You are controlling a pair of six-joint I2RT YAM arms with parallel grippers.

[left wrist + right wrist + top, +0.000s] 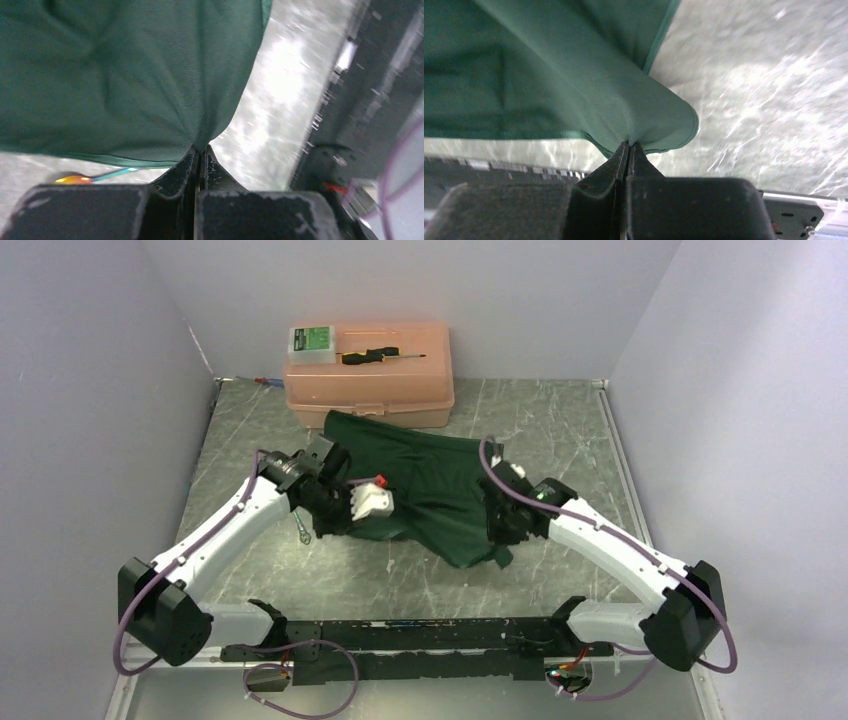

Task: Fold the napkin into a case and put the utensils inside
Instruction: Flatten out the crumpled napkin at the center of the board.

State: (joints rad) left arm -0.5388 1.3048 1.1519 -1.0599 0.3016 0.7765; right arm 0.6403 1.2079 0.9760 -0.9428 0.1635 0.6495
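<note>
Peach translucent plastic box at table's 12 o'clock, lid closed, against back wall. On the lid: small clear case with green label at the 9 o'clock end; screwdriver, black-and-yellow handle, lying flat just beside it toward 3 o'clock. Table grey, marbled. Small red-tipped item at 9 o'clock of box, unidentifiable.

**Dark green napkin bunched mid-table, one small utensil beside it**
The napkin is plain, unpatterned cloth, creased and rumpled. It reaches from near the table's far edge to about its middle, with one corner trailing toward the near edge. Two spots on its near side are pinched into tight gathers, left and right. The slender utensil lies flat on the table just off the napkin's left hem, gold rounded head showing.
</note>
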